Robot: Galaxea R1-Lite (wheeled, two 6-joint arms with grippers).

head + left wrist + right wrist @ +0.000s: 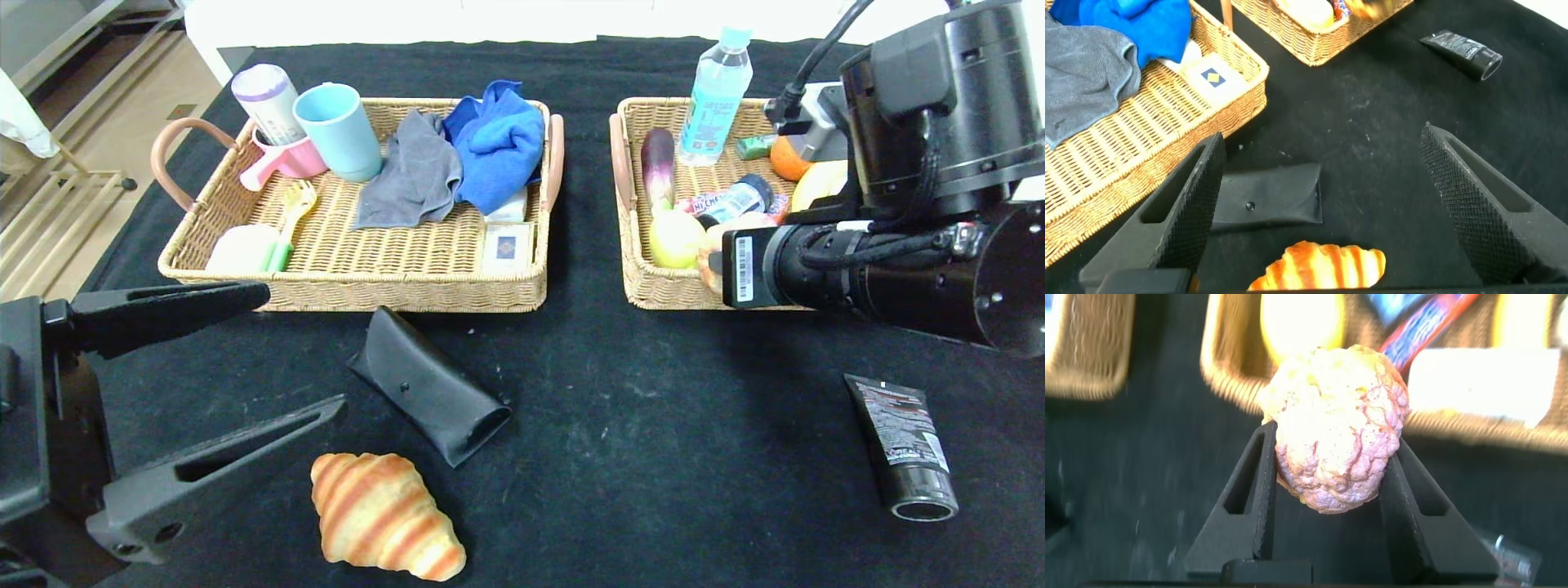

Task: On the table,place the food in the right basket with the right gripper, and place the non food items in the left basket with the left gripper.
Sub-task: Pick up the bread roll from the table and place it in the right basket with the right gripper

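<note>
- The right gripper [1327,498] is clamped on the pinkish cream puff [1335,425], squeezed between both fingers at the right basket's [633,282] front rim.
- The left gripper [269,359] hangs spread wide over the table [653,408]; the glasses case [1266,194] and croissant [1323,265] lie below its fingers, untouched.

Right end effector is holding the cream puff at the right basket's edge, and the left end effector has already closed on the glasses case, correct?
Not quite. The right end effector does hold the cream puff at the right basket, but the left end effector is open, as the left wrist view shows: the glasses case lies ungripped on the table.
</note>
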